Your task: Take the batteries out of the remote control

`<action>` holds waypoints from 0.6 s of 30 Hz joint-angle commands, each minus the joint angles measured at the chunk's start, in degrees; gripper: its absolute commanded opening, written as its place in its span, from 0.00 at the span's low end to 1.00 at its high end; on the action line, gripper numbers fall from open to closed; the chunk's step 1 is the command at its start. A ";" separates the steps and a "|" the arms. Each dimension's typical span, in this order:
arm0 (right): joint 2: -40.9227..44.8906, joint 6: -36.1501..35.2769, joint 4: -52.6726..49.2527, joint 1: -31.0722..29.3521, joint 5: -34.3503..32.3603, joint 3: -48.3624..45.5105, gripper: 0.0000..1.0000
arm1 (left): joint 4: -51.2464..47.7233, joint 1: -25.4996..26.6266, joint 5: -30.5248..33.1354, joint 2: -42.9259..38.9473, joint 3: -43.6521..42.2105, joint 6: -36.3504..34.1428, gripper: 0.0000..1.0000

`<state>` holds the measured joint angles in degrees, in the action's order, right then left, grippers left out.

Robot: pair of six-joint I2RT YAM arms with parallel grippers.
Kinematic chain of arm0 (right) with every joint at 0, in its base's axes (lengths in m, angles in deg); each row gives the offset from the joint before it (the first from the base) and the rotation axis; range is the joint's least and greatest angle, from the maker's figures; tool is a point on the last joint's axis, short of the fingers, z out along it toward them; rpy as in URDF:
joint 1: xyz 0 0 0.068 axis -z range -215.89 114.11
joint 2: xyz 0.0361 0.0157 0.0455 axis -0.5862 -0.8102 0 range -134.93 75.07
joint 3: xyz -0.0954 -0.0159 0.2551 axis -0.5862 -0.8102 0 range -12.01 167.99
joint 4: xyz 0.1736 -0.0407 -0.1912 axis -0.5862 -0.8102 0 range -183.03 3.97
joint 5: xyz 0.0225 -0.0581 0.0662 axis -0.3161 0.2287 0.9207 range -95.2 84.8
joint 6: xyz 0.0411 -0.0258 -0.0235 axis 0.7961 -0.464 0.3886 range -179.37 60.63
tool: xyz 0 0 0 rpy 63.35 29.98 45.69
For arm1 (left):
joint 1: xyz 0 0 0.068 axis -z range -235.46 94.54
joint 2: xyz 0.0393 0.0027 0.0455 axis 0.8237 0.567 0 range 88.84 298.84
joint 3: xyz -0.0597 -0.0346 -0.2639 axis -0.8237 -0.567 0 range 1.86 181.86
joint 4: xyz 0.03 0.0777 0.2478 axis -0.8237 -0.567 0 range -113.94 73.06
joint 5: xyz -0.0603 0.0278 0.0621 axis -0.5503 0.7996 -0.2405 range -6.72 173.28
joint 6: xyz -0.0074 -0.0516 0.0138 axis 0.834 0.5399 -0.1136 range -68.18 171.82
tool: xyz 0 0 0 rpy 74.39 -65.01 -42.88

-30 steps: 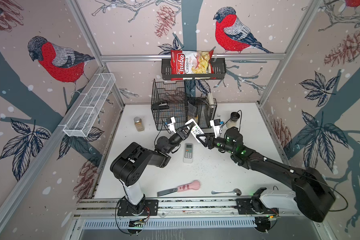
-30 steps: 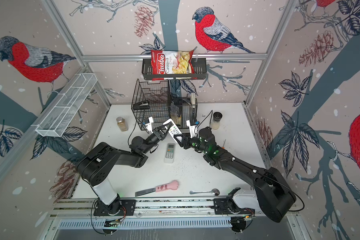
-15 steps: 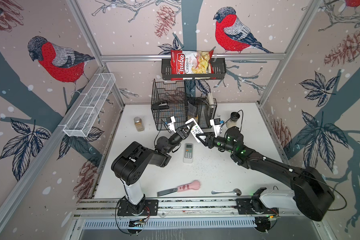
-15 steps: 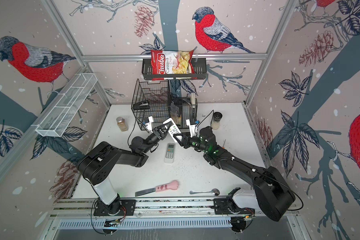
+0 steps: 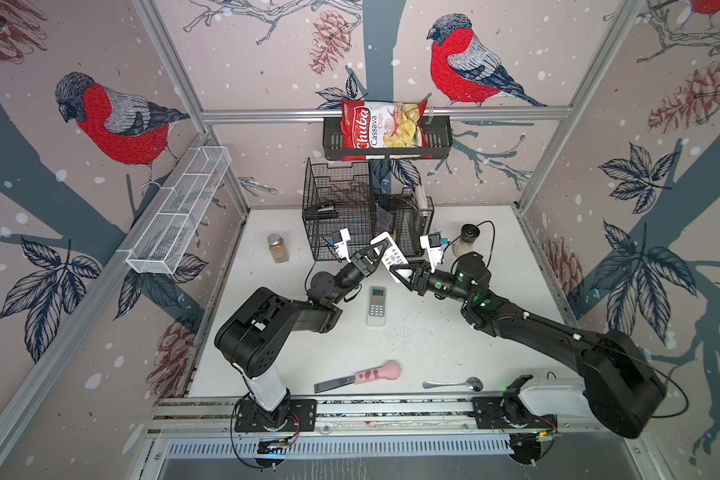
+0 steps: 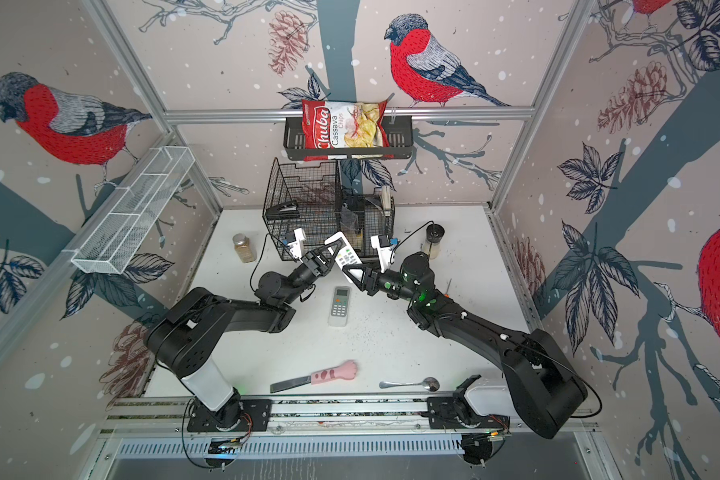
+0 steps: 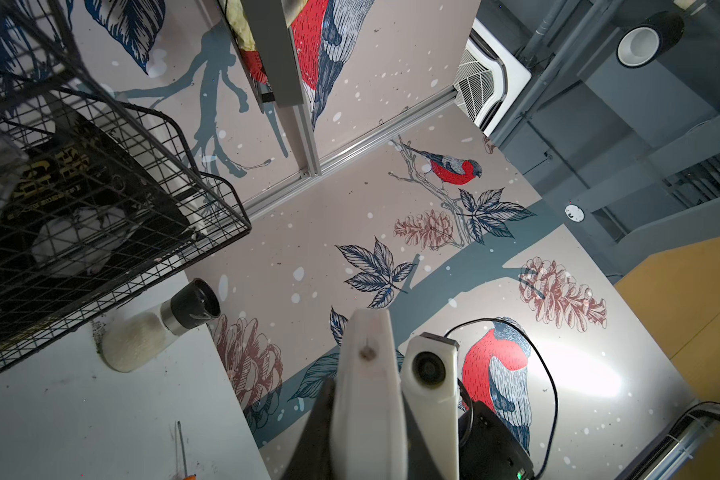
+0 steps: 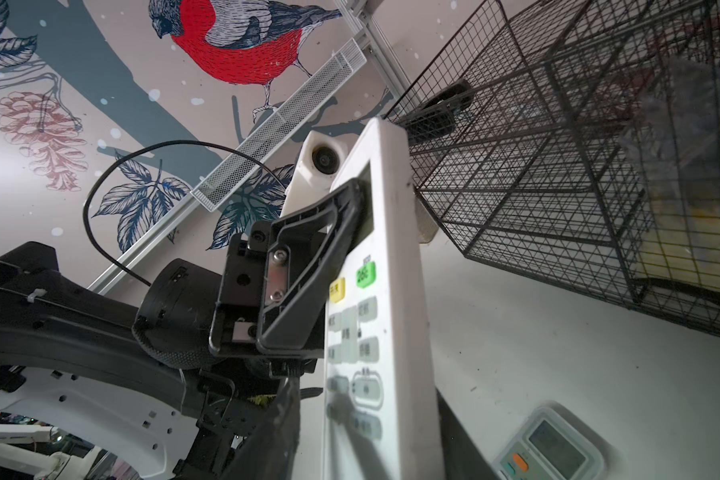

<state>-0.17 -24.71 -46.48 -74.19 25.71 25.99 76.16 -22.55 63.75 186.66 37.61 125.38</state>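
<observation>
Remote, spare, flat on surface, unmoved | held remote aloft beyond it, left jaws clamped shut on its upper half | right jaws lately narrowed around its lower end, contact unclear | batteries unseen, judged still inside it; second grip forming, extraction likely not begun.

The wallpaper is pinkish beige with red-breasted grey birds, blue-grey branches, brown pine cones and white dots. The tabletop is white. The raised remote control is white with a green button and a yellow button; the second remote lying nearer is white too. The far wire baskets are black, the left mesh tray white. The chips bag is red. The near knife has a pink handle.
</observation>
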 commanded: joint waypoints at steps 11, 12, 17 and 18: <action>-0.52 0.50 7.03 -0.08 4.11 1.02 0.31 | 10.16 0.14 -0.39 0.00 0.90 -0.16 0.00; -0.56 0.42 7.00 -0.10 4.03 1.05 0.30 | 10.15 0.12 -0.39 0.05 0.78 -0.19 0.00; -0.56 0.43 6.81 -0.06 3.80 1.14 0.25 | 10.19 0.14 -0.40 0.26 0.73 -0.19 0.00; -0.51 0.38 6.74 -0.11 3.76 1.19 0.24 | 10.21 0.14 -0.39 0.41 0.73 -0.23 0.00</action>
<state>-0.74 -22.96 -44.01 -74.12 27.20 26.56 77.98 -22.49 63.40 186.66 38.37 126.93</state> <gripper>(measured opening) 0.261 0.186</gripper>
